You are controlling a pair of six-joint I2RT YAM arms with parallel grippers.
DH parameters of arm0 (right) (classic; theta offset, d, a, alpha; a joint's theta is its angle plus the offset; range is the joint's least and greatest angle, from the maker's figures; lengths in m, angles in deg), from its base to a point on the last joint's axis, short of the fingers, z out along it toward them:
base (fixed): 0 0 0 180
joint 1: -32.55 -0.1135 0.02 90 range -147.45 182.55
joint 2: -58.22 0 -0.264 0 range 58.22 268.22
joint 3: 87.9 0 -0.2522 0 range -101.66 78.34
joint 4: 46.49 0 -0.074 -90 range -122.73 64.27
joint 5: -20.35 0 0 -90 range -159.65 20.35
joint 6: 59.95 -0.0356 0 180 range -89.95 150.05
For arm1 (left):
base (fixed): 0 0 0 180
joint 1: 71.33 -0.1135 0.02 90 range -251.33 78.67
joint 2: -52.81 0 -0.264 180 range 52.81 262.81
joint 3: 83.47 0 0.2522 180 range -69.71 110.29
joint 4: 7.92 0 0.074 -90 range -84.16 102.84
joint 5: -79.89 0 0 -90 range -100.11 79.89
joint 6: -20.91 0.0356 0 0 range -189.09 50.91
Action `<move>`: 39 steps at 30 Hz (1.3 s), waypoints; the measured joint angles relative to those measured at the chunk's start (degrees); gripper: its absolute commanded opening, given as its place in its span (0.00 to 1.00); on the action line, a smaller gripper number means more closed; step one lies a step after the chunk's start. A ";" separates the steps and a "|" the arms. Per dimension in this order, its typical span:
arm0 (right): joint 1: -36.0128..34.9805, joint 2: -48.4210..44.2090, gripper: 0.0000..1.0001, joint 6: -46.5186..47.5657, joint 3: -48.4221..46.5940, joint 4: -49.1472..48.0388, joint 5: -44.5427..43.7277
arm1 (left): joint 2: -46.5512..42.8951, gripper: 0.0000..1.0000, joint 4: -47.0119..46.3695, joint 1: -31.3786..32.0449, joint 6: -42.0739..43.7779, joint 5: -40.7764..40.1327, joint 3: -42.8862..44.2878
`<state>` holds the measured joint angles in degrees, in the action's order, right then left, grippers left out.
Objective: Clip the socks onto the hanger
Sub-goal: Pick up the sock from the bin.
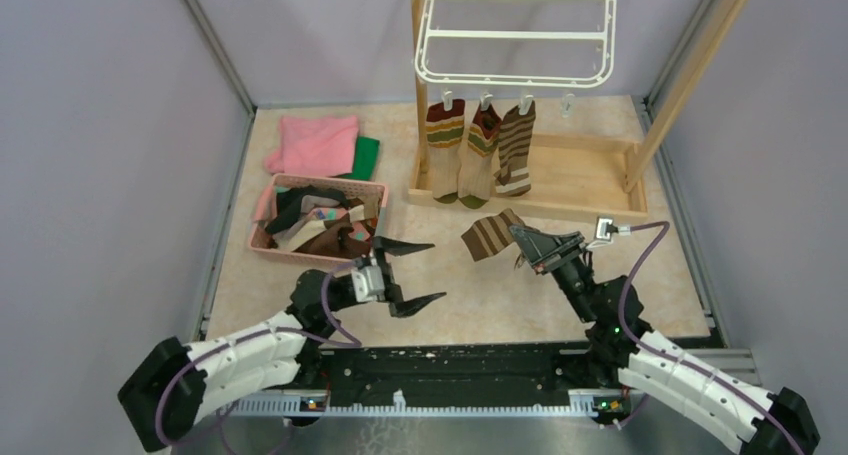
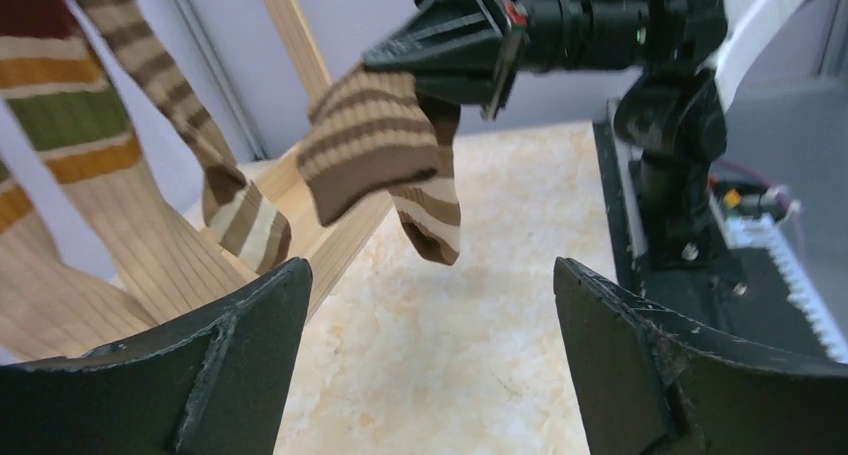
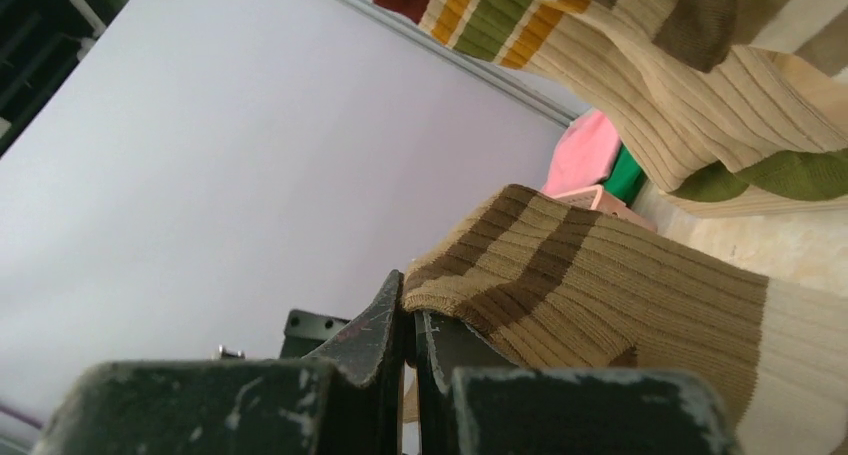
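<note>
Closest to my right-wrist lens, the right gripper (image 3: 405, 295) has its jaws pressed together on the cuff edge of a brown-and-tan striped sock (image 3: 600, 295), and only a thin fold of knit sits between the tips. From the overhead view that sock (image 1: 490, 235) hangs off the gripper above the tabletop, foot end drooping, in front of the wooden frame (image 1: 560, 180). My left gripper (image 1: 436, 271) stands with its jaws spread wide and holds nothing; through its own camera the sock dangles just ahead of the gap. Farther out, three socks (image 1: 481, 150) hang from clips along the near rim of the hanger (image 1: 515, 35), and one free clip (image 1: 567, 102) shows to their right. Over to the left, the pink basket (image 1: 330, 182) holds more socks (image 1: 320, 225). I judge the held sock light, limp and ribbed, so it will fold and swing instead of keeping any shape, and it should not slip much in the pads. I would take the cuff with the left jaws just beside the right ones, stretching the edge flat, so a taut bit of hem can be pushed into that free clip. Catching it lower down would leave the cuff flopping.
</note>
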<state>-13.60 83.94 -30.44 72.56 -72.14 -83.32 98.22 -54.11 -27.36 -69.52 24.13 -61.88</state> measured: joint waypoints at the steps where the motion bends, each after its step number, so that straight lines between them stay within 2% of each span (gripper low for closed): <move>1: 0.48 0.07 0.00 -1.03 0.26 -0.13 0.00 | 1.77 0.97 0.11 1.88 3.67 -1.46 0.07; 4: 1.92 0.63 0.00 -4.28 1.31 -0.52 0.35 | 7.78 0.96 0.00 5.84 13.18 -5.97 1.07; 8: 2.51 2.49 0.00 -7.78 2.03 -1.64 1.36 | 15.61 0.94 -3.50 6.78 21.00 -10.25 4.11; 18: 2.95 7.26 0.00 -13.14 3.54 -5.60 4.04 | 29.92 0.72 -9.27 7.48 28.00 -12.52 11.93; 25: 3.48 7.19 0.00 -14.14 3.56 -6.25 4.42 | 30.82 0.67 -9.46 7.48 28.68 -12.24 12.20; 29: 3.96 6.58 0.00 -14.67 3.98 -6.49 4.48 | 29.64 0.74 -8.50 7.48 28.76 -10.93 12.04; 39: 4.39 6.62 0.00 -16.41 4.68 -6.84 4.57 | 25.59 0.73 -5.77 7.80 32.54 -9.73 7.74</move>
<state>-9.20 90.56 -46.86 77.23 -78.99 -78.76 123.81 -59.88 -19.56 -36.97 14.40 -54.14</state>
